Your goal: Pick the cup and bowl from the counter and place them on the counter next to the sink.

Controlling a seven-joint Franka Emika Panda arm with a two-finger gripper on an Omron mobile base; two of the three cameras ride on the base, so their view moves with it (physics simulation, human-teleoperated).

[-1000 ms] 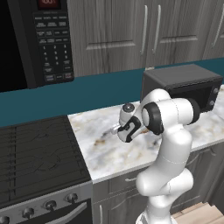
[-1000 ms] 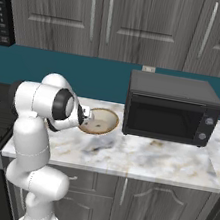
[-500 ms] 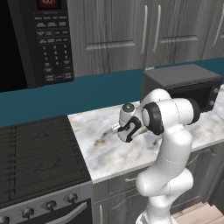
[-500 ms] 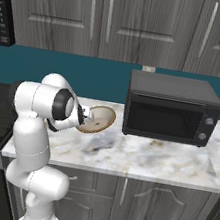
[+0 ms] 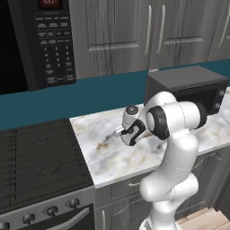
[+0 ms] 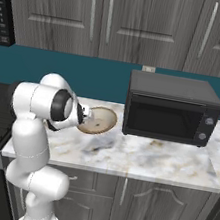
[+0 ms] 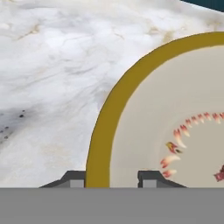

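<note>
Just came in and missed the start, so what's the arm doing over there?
The white arm has its gripper at the rim of the bowl, one finger on either side of the mustard-coloured edge. In the right base view the bowl looks tilted above the marble counter, just left of the black toaster oven. It looks gripped and raised.

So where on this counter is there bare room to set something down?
Bare marble counter runs in front of the toaster oven, and between stovetop and arm in the left base view. It's crowded where the gripper straddles the bowl rim beside the oven.
</note>
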